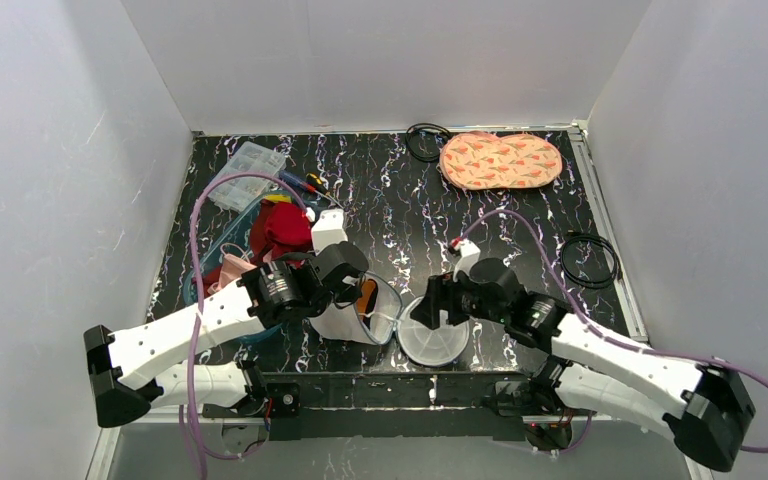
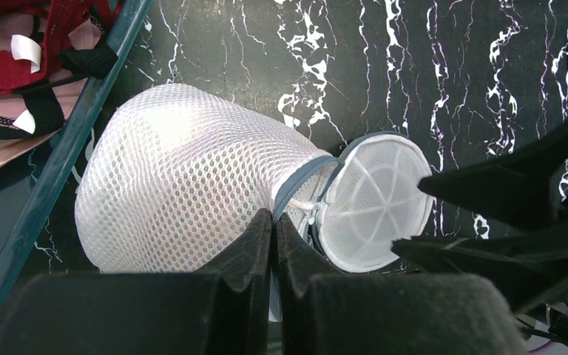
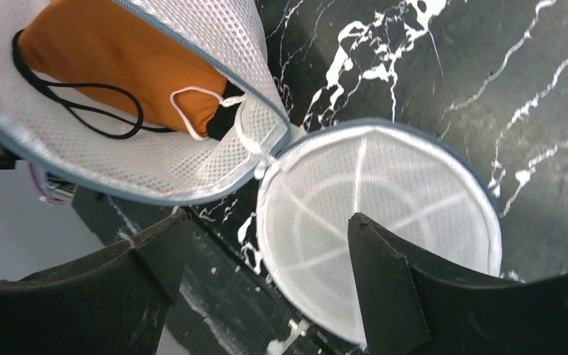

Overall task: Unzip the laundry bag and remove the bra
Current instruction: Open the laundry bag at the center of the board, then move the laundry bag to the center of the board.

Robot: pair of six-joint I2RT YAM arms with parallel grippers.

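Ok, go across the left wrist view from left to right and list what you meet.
From the left: teal basket holding clothes → laundry bag on its side → its unzipped round end flap → right gripper, reaching in from the right edge.

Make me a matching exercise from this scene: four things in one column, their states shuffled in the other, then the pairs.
1 laundry bag
2 round lid
3 orange bra
4 right gripper

A jaws apart, above the lid
B inside the bag
C unzipped, lying on its side
D flat on the table

Pairs: 1-C, 2-D, 3-B, 4-A
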